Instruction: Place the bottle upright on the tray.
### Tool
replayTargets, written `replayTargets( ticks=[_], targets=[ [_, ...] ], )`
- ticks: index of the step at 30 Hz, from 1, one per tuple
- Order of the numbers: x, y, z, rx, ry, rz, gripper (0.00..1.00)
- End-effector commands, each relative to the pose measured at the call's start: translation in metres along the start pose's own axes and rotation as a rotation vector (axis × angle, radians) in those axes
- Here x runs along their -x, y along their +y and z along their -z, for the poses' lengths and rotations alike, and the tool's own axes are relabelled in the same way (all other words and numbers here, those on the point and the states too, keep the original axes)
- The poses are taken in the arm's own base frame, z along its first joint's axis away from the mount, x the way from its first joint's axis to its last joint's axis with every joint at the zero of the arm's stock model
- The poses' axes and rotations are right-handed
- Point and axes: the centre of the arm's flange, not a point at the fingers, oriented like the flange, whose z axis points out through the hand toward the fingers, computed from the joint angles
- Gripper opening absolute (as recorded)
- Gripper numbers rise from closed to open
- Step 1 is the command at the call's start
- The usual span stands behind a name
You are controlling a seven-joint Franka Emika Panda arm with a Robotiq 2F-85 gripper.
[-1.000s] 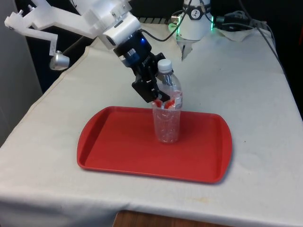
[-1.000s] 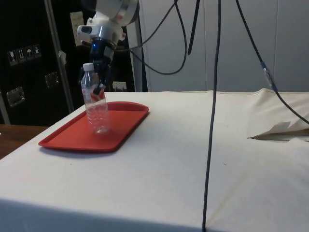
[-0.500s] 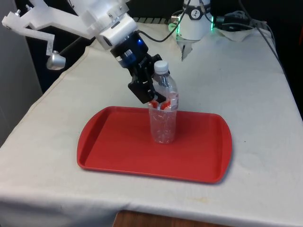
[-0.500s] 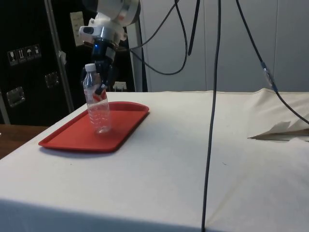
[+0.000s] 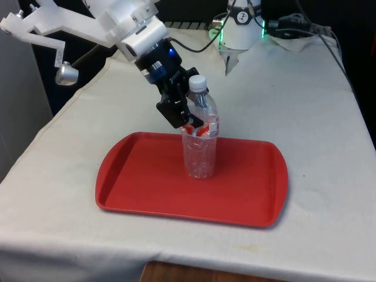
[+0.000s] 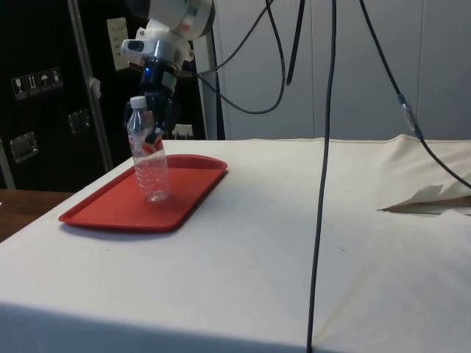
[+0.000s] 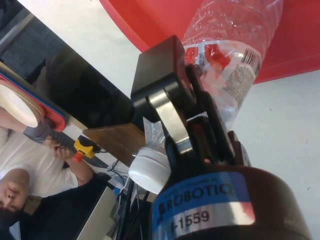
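A clear plastic bottle (image 5: 201, 144) with a white cap and a red-and-white label stands nearly upright on the red tray (image 5: 147, 185), near the tray's middle. My black gripper (image 5: 191, 120) is shut on the bottle at label height, just under its shoulder. From the side, the bottle (image 6: 149, 165) has its base on or just above the tray (image 6: 110, 209), and the gripper (image 6: 156, 126) holds its upper part. In the wrist view one finger (image 7: 162, 87) presses against the bottle (image 7: 235, 60), whose cap is close to the wrist.
The tray lies near the table's front edge on the white cloth. Cables and a crumpled cloth (image 5: 294, 35) sit at the far end. A hanging black cable (image 6: 324, 169) crosses the side view. A person (image 7: 30, 175) shows beyond the table in the wrist view.
My gripper and the held bottle have shifted a little toward the front view's left over the tray. The bottle has stayed nearly upright.
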Motion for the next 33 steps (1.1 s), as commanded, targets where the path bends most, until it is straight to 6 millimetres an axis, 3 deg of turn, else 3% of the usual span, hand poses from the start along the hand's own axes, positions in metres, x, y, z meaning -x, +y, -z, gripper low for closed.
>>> replayTargets(
  ticks=[1,18,24,25,26,27,33],
  targets=[
    [0.0005,0.0005,0.0004,0.003,-0.002,0.0,0.33],
    [0.0001,-0.0004,-0.0004,-0.005,0.002,-0.001,0.34],
    [-0.0001,-0.0005,-0.0005,-0.006,0.004,-0.001,0.55],
    [-0.0001,-0.0006,-0.0006,-0.007,0.004,-0.001,0.67],
    [-0.0006,-0.0011,-0.001,-0.011,0.006,0.0,0.72],
    [-0.0005,-0.0006,-0.0001,-0.006,0.004,-0.001,0.72],
    [-0.0011,-0.0006,-0.0005,-0.007,0.004,0.0,1.0]
  ],
)
